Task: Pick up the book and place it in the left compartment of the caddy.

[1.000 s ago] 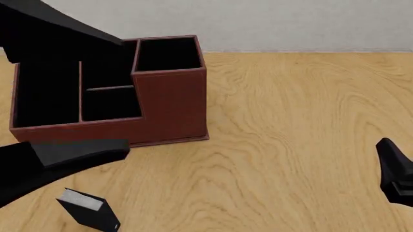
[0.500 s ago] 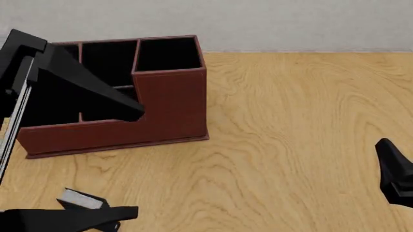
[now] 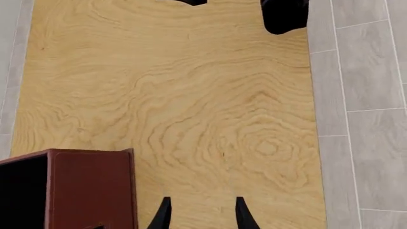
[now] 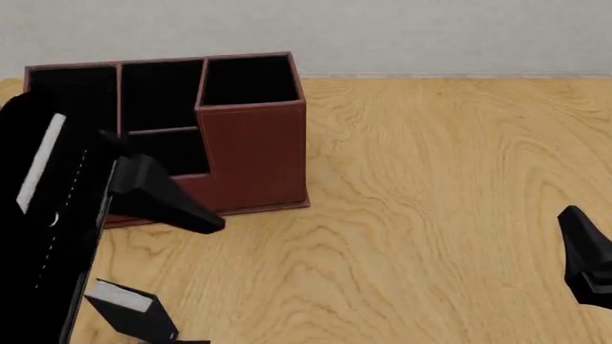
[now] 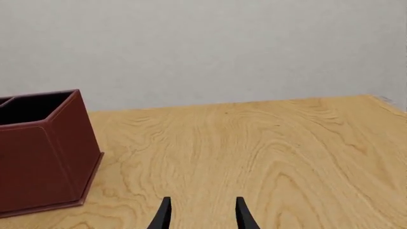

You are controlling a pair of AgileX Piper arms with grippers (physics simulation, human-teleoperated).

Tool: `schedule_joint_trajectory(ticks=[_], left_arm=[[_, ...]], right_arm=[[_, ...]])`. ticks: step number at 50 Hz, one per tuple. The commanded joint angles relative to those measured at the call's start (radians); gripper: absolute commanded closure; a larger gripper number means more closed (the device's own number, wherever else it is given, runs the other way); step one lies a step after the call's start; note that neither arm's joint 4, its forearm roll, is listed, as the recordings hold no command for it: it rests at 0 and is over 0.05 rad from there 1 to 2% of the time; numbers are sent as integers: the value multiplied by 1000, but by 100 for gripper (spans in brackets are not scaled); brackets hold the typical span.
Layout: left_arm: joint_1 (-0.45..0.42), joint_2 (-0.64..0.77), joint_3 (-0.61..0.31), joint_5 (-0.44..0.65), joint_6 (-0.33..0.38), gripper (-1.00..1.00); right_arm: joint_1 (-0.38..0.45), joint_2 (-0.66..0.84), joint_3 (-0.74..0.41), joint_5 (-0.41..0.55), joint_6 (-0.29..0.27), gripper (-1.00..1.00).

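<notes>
The book [image 4: 126, 309], small and black with a pale page edge, lies on the table near the front left corner. The reddish-brown caddy [image 4: 254, 154] stands behind it. The caddy's left compartment [image 4: 72, 89] is partly covered by my left arm. My left gripper [image 4: 203, 283] hovers open just right of the book, holding nothing; its fingers [image 3: 164, 215] point across the table past the caddy's tall section [image 3: 89, 186]. My right gripper [image 5: 201, 214] is open and empty at the front right, showing in the front view as a black part [image 4: 585, 261].
The wooden table [image 4: 431, 179] runs right of the caddy to a grey wall [image 5: 203, 47] behind. The left wrist view shows the table's far edge, a tiled floor [image 3: 362, 95] and part of the right arm [image 3: 284, 14].
My left arm has swung lower and farther from the camera. One finger dropped from in front of the caddy to below its base, the other nearly left the frame. The book and right arm stayed.
</notes>
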Motion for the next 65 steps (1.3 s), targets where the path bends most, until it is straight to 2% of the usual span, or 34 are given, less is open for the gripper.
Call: schedule_joint_trajectory(ticks=[1, 14, 21, 33, 44, 55, 65], left_arm=[[24, 11, 75, 5, 5, -100], [13, -3, 140, 25, -41, -100], [13, -14, 165, 37, -41, -100], [32, -27, 193, 40, -37, -100], [71, -44, 224, 49, -5, -100], [82, -56, 245, 51, -11, -100], [129, -74, 264, 63, 20, -100]], right_arm=[[-2, -7, 0, 5, 4, -100], [0, 0, 0, -1, 0, -100], [-1, -4, -1, 2, -4, -100], [-1, -19, 0, 14, 2, -100], [-1, -12, 0, 8, 6, -100], [-3, -25, 0, 17, 8, -100], [-2, -26, -1, 18, 17, -100]])
